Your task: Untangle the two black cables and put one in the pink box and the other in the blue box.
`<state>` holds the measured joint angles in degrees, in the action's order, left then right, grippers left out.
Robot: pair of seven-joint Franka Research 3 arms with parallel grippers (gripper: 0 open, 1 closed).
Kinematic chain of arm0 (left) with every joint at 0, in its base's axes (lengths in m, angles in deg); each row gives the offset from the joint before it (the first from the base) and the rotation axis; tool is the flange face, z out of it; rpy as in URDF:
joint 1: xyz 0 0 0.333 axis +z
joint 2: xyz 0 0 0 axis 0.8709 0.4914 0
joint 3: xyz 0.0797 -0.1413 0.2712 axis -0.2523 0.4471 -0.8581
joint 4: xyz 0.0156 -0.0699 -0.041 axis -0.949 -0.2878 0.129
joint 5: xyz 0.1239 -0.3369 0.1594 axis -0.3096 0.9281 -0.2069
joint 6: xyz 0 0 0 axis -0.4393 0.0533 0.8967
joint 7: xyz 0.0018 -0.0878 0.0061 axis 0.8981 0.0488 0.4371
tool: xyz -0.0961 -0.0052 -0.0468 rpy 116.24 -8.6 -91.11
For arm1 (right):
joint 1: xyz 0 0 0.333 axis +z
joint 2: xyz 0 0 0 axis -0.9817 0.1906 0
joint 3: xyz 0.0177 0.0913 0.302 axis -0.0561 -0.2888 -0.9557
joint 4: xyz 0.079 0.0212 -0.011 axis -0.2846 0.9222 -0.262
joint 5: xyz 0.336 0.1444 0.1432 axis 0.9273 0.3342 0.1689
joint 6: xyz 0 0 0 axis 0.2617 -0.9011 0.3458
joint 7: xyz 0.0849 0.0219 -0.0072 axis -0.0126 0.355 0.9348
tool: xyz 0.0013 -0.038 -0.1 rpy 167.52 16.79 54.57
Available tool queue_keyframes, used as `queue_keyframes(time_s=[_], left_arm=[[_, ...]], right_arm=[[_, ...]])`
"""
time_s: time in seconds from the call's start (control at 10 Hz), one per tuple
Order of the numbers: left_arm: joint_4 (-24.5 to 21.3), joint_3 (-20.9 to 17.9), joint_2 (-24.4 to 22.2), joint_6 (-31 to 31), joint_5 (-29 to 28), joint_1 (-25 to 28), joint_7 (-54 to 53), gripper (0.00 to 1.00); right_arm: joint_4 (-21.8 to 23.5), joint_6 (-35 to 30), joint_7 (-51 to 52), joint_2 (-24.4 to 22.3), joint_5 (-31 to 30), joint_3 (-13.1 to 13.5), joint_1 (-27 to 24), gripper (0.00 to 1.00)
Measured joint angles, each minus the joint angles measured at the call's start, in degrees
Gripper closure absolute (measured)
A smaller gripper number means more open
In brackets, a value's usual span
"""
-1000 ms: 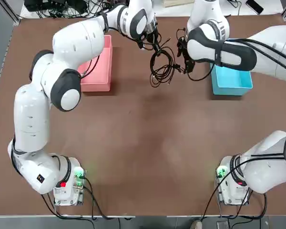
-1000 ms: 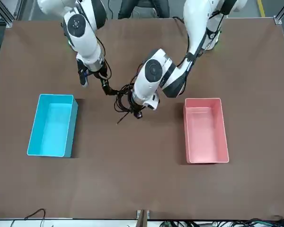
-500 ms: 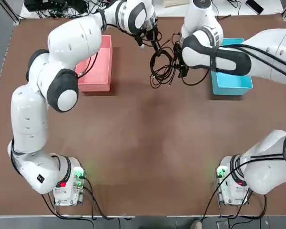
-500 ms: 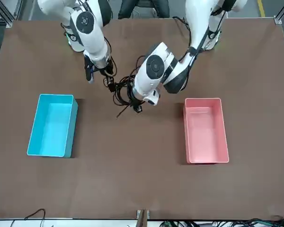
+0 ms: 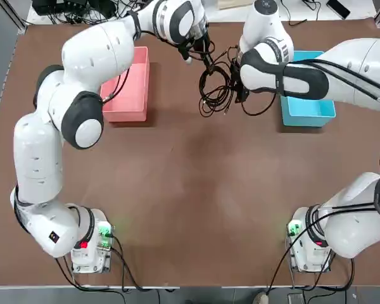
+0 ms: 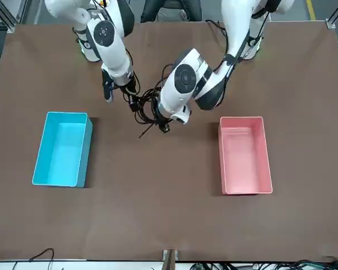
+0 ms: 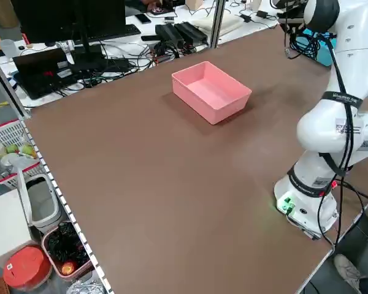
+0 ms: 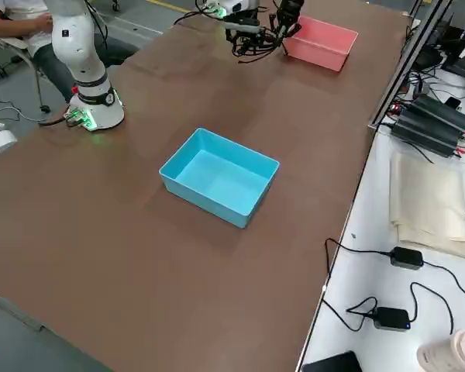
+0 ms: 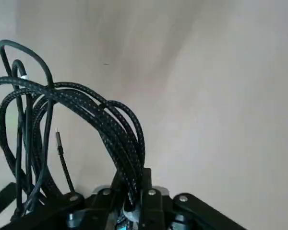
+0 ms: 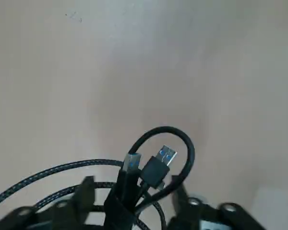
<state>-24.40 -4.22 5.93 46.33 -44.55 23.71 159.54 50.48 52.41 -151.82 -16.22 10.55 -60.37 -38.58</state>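
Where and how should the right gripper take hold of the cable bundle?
Best by the two USB plugs: they stand together between the right gripper's open jaws, while loops trail aside. Approaching plug-end first should avoid snagging those loops.

Brown table (image 6: 174,225) — two plastic bins (image 6: 62,149).

We have clearance along the table's (image 5: 190,202) near edge — between both arm bases; at the far edge, cables (image 5: 216,92) obstruct passage between the bins (image 6: 245,154).
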Motion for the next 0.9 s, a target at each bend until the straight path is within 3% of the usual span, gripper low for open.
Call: queue_keyframes(time_s=[0.2,0.4,0.6,0.9], left_arm=[[0.00,-0.03,-0.19,-0.54,0.00,0.29,0.00,0.83],[0.00,-0.03,-0.21,-0.88,0.06,0.38,0.00,0.83],[0.00,-0.10,-0.21,-0.92,0.06,0.45,0.00,0.83],[-0.12,-0.38,-0.20,-1.34,0.06,1.16,-0.25,0.83]], right_arm=[[0.00,-0.04,-0.04,0.00,0.00,0.00,0.00,0.49],[-0.01,-0.04,-0.04,0.00,0.00,0.02,0.00,0.82],[-0.03,-0.52,0.18,0.00,0.00,0.10,-0.02,0.92],[-2.04,-6.27,4.66,-0.07,-0.01,0.78,-1.17,0.92]])
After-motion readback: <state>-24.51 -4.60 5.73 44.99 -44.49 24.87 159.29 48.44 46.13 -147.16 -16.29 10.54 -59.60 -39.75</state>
